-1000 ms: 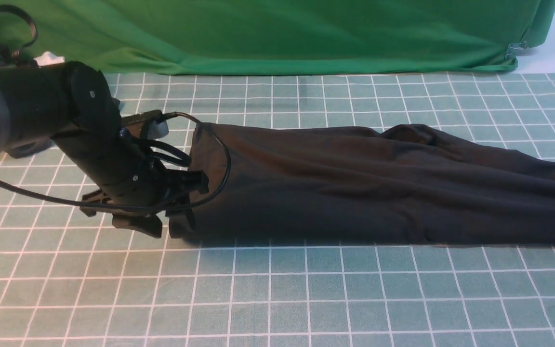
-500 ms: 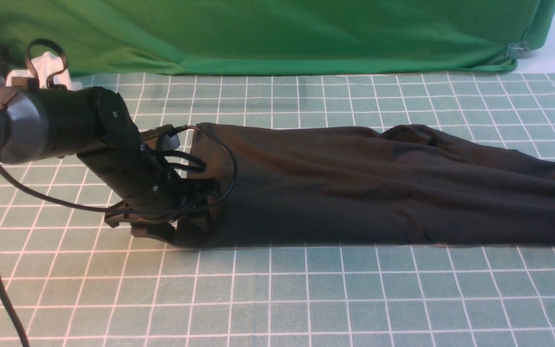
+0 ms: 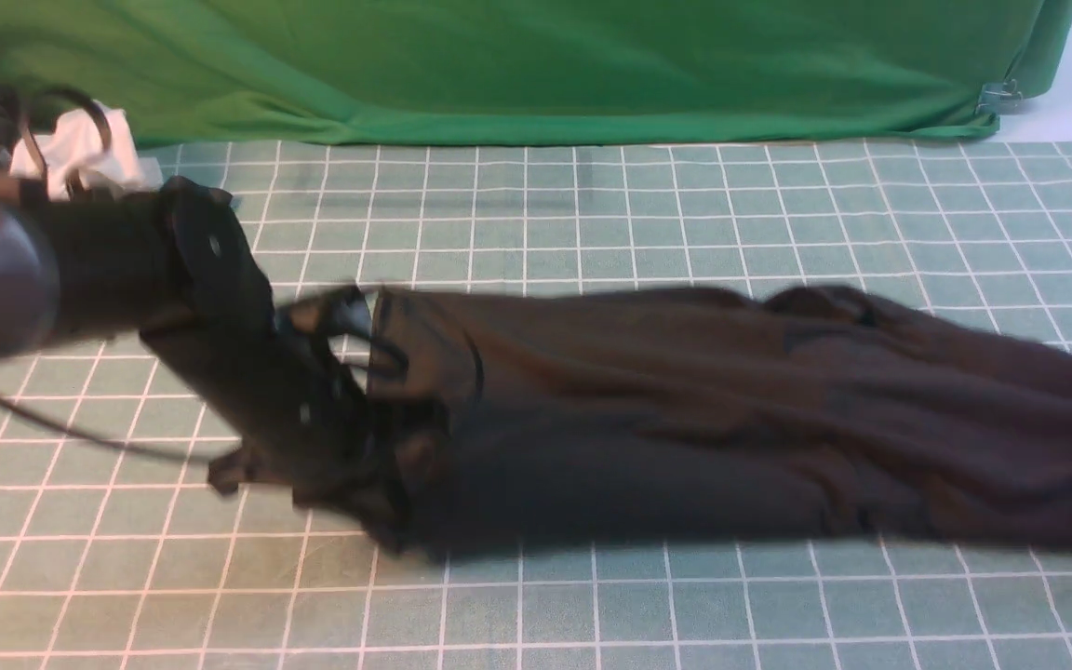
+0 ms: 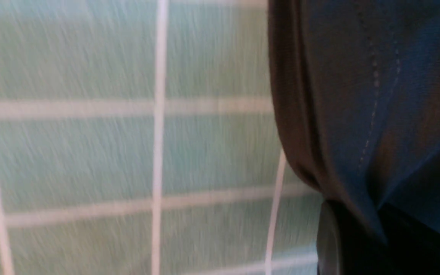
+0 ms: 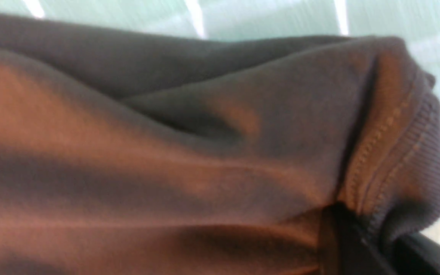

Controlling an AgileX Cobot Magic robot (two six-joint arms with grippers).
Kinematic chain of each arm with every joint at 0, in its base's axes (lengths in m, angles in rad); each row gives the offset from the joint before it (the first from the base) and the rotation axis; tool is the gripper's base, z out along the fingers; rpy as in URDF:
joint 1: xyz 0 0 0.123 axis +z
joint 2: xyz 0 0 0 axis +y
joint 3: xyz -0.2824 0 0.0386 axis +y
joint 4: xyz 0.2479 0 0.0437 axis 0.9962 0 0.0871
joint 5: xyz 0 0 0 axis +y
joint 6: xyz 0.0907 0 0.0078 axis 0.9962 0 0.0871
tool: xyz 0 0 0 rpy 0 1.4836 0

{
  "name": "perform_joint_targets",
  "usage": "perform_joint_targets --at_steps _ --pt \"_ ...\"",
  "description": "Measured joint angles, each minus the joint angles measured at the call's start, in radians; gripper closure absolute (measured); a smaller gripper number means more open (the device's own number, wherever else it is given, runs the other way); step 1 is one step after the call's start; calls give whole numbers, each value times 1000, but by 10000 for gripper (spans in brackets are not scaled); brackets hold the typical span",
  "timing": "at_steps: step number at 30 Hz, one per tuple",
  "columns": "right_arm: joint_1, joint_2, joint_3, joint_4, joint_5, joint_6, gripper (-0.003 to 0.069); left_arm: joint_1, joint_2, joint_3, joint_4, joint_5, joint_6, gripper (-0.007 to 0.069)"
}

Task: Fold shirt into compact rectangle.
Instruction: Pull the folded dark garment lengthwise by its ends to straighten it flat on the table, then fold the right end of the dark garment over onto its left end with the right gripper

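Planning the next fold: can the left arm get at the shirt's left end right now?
Likely yes: the left gripper looks shut on the shirt at its bunched left edge; nothing stands in the way.

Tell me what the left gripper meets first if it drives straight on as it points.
The shirt. The left gripper points rightward and down, shut on the shirt's left edge, so more fabric lies directly ahead, then probably the grid mat; blur hides exact depth.
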Motion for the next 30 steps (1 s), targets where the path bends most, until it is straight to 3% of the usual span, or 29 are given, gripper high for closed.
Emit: perform_joint_targets --at_steps 5,11,18,20,25,30 --pt "-90 -108 127 -2 -39 1 619 -77 -27 60 1 1 -2 602" --pt "-146 -179 136 -5 -57 2 619 -104 -28 59 1 2 -2 568" --pt "-146 -201 137 -17 -87 2 619 -104 -29 54 18 14 -2 394" --pt "-146 -201 137 -20 -111 5 619 -104 -43 18 25 35 -2 302" --pt "-146 -201 86 -29 -102 6 619 -105 -103 -125 95 108 -4 162" --pt "-147 -201 -68 -61 -50 7 619 -105 -134 -263 149 180 -7 111"
